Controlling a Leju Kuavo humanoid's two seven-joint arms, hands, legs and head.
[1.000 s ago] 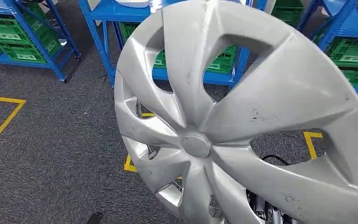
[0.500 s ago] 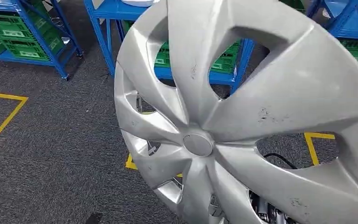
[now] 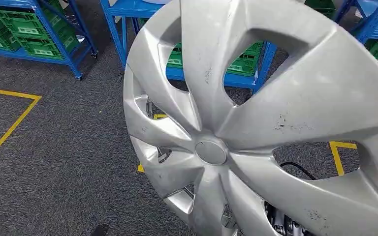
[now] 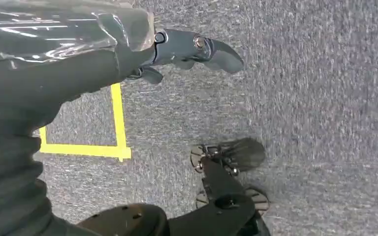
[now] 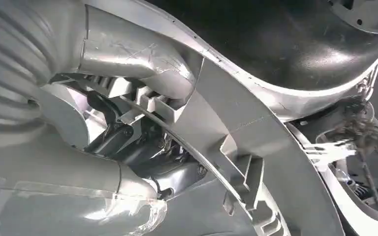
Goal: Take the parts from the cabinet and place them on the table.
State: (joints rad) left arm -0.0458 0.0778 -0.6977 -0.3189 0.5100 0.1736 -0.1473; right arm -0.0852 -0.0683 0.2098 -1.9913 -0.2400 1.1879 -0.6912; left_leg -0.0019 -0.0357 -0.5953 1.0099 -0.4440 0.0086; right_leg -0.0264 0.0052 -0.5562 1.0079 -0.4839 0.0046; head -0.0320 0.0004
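- The big silver hubcap (image 3: 256,132) is up off the floor, held tilted right in front of the head camera, so it blocks most of the scene (you can see scuffs and dark specks on the spokes, plus a round cap in the middle).
- Right robot hand (image 5: 128,132): from its wrist view the dark fingers (image 5: 103,105) reach in around the hubcap's rim and grip it by the ribbed back side, so that hand is closed on it and carrying it.
- Left robot hand (image 4: 177,51): hangs down over the grey carpet (image 4: 325,98), nothing in it, with the dark fingers stretched out loosely.
- Through the hubcap's cutouts and around its edge you get blue racks (image 3: 123,29) with green crates (image 3: 37,37) on their lower shelves, standing on the carpet at the far side of the room.
- Yellow tape lines (image 3: 15,120) mark boxes on the carpet, one off to the left and another bit peeking out on the right behind the hubcap.
- A black cable (image 3: 295,168) shows through the lower right cutout.
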